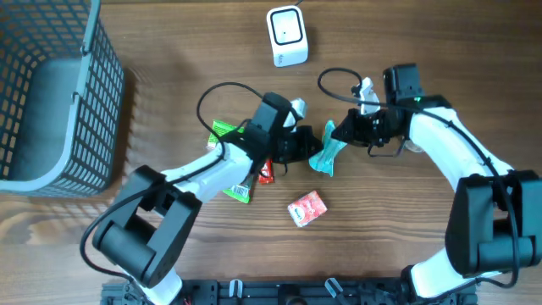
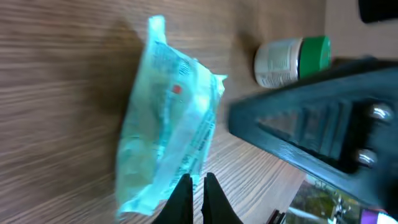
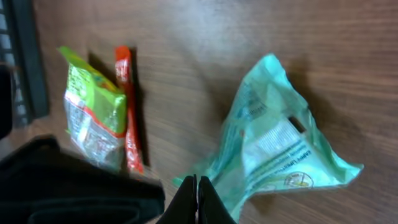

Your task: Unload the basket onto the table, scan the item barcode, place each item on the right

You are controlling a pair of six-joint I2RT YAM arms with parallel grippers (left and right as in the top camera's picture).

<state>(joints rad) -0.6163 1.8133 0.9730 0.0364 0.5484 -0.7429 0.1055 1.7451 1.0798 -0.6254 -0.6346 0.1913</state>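
The item, a crumpled teal packet (image 1: 327, 152), stands up off the table between my two grippers. My left gripper (image 1: 308, 152) meets its left side, and in the left wrist view the gripper (image 2: 197, 179) is slightly open by the lower edge of the teal packet (image 2: 168, 118). My right gripper (image 1: 342, 132) comes in from the right. In its wrist view the right gripper (image 3: 197, 180) is shut on the near corner of the teal packet (image 3: 273, 149), whose printed label faces the camera. The white scanner (image 1: 286, 36) sits at the back centre.
A grey wire basket (image 1: 51, 93) fills the left. Green packets (image 1: 227, 130) (image 3: 93, 115), a red stick (image 1: 267, 172) (image 3: 127, 106) and a red packet (image 1: 306, 207) lie near the left arm. A green-capped bottle (image 2: 292, 59) lies beyond the packet.
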